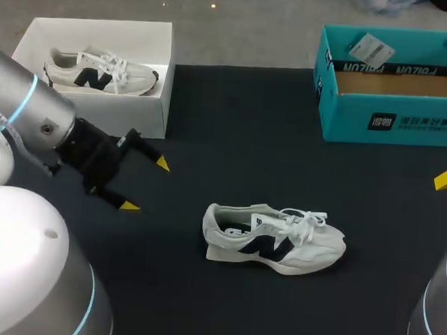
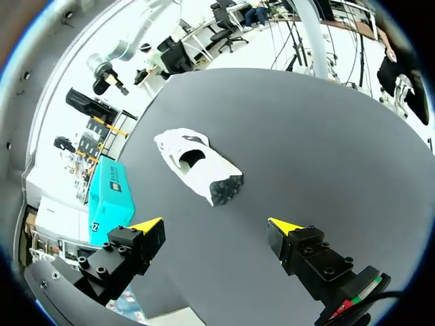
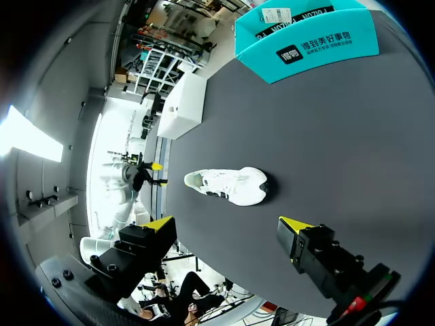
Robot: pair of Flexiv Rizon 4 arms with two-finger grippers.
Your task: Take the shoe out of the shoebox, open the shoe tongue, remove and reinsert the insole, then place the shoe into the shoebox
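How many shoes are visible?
2. The loose shoe lies on the table near its middle; the boxed shoe sits inside the white shoebox, far left. The teal box's near interior is hidden.

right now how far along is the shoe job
Done: one shoe lies out on the table, on its sole, apart from the teal shoebox, which looks empty. In hand: nothing; left gripper and right gripper are both open, off the shoe. Left: at least putting it back in a box; whether tongue and insole were handled I cannot tell.
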